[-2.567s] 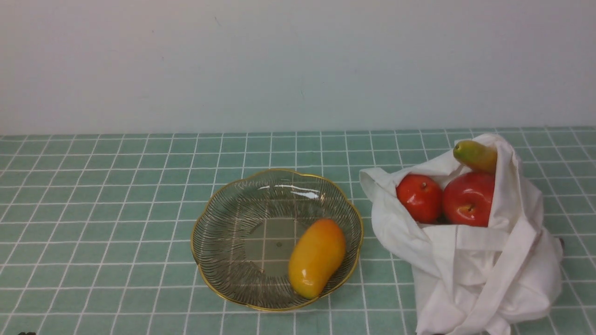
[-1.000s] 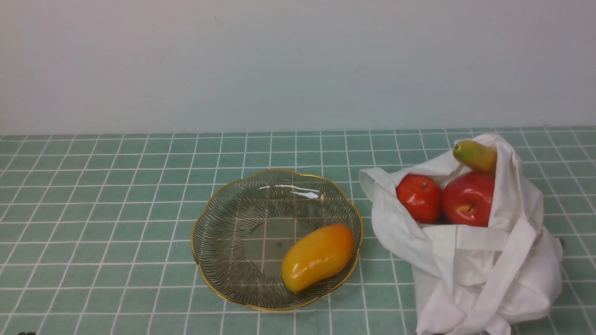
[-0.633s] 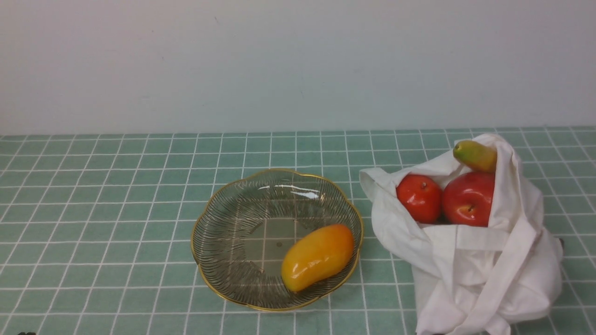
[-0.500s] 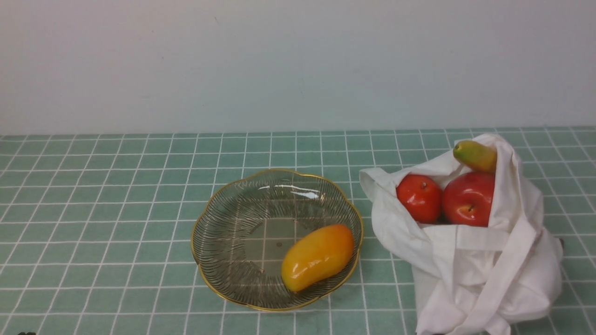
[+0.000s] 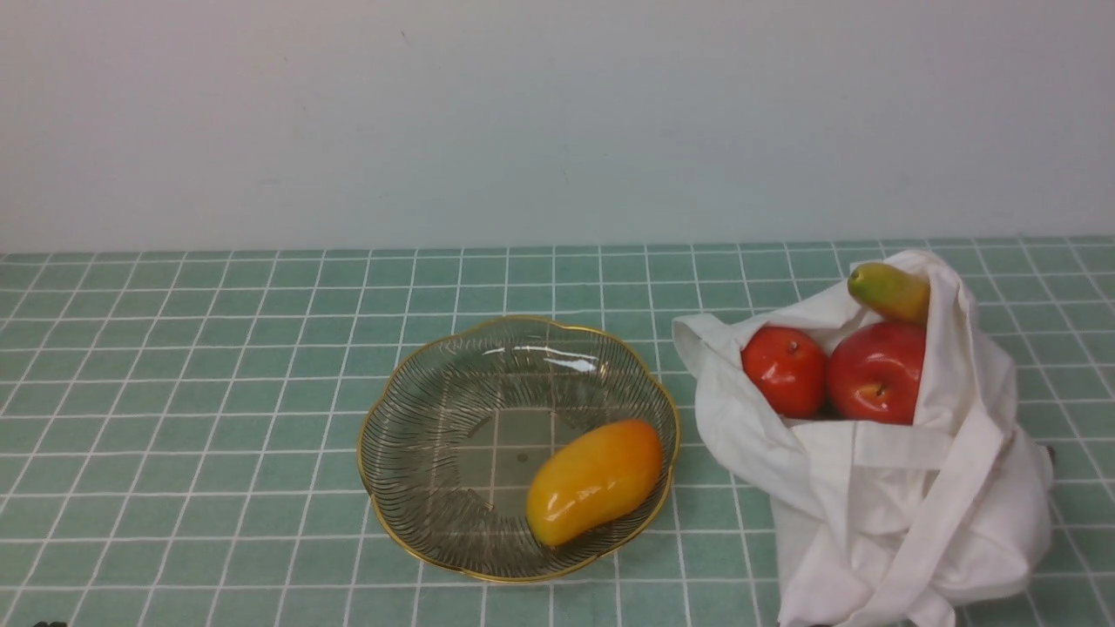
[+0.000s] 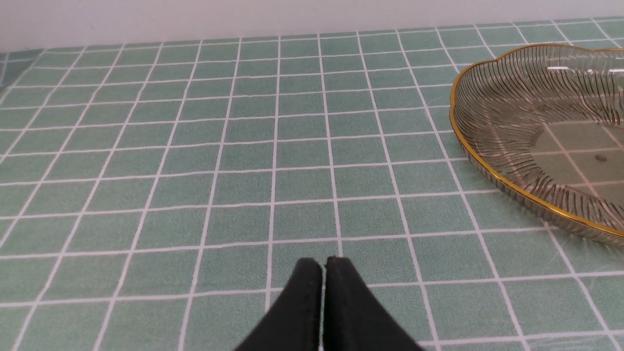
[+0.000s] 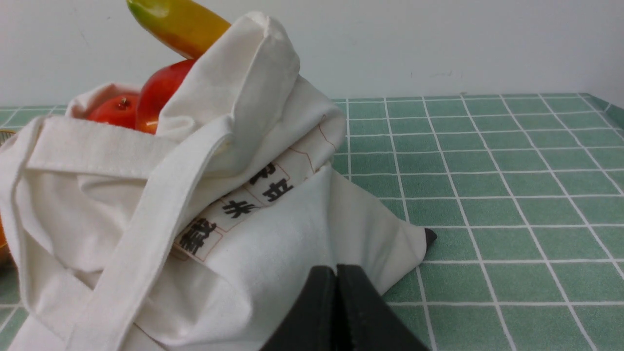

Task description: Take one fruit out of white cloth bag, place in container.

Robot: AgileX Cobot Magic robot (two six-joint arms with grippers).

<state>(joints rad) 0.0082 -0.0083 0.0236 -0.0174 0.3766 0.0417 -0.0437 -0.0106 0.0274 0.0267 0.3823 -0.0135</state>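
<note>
One mango (image 5: 595, 483) inside the glass bowl (image 5: 453, 383), lying on its side toward the near right part. Shows orange at the end nearer the bag, yellow at the other, with glossy highlights along the skin. Scalloped gold rim around the bowl, fine dark ribs down its walls, clear flat centre with the lines of the green checked table (image 5: 218, 418) visible through it.

To the right of the bowl and apart from it, a white cloth bag (image 5: 906, 514), slumped on the table with wide straps lying over its near side. A red tomato and a red apple side by side in the open mouth, with a green-yellow fruit (image 5: 890, 293) above the larger one. Dark lettering on the cloth in the right wrist view.

Left gripper (image 6: 323, 267) closed, fingertips together over the table, gripping nothing. Right gripper (image 7: 336, 274) closed too, fingertips together and nothing between them, seen against the bag's white cloth; cannot tell from this angle whether touching it. Plain pale wall (image 5: 557, 122) behind the table.
</note>
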